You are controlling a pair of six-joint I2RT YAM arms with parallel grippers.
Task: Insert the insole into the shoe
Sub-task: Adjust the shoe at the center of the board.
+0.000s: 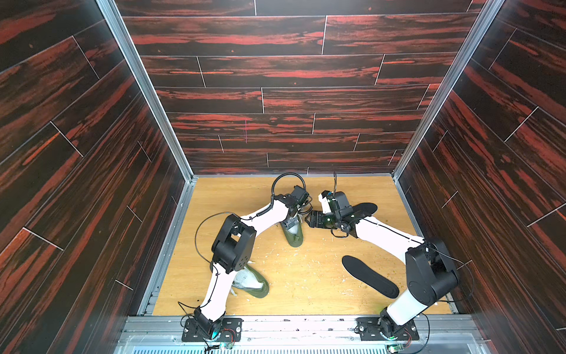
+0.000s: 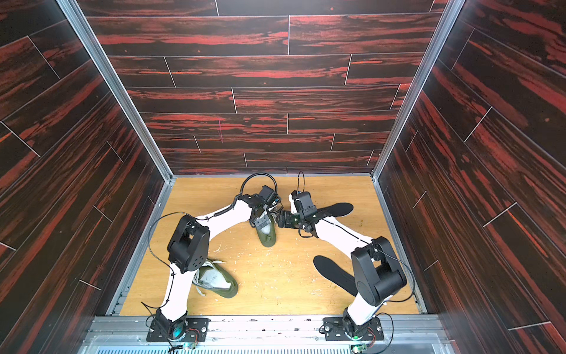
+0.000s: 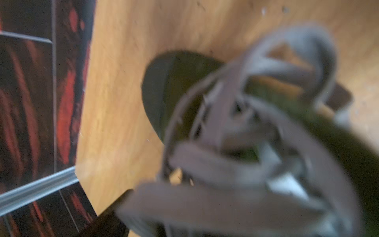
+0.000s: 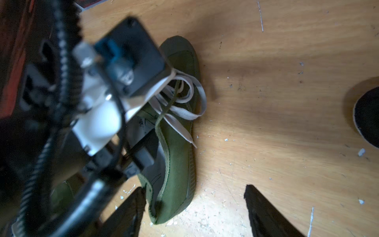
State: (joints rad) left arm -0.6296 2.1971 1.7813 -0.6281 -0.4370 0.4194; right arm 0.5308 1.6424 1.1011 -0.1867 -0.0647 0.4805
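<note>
In both top views the olive canvas shoe (image 1: 295,239) lies just past centre toward 12 o'clock on the scuffed wooden table (image 1: 306,275), with the left gripper (image 1: 292,225) wide in its mouth. The flat black insole (image 1: 369,277) lies at 4 o'clock, with bare table on its centre side. Left wrist: blurred grey laces (image 3: 215,164). Right wrist: the right gripper (image 4: 194,187) is spread and empty, one finger beside the shoe's heel.

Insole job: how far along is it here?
Done: nothing; the near insole and the far insole lie on the table. In hand: the left gripper sits at the centre shoe's opening, the open right gripper beside its heel, neither holding an insole. Left: pick up an insole and insert it.
</note>
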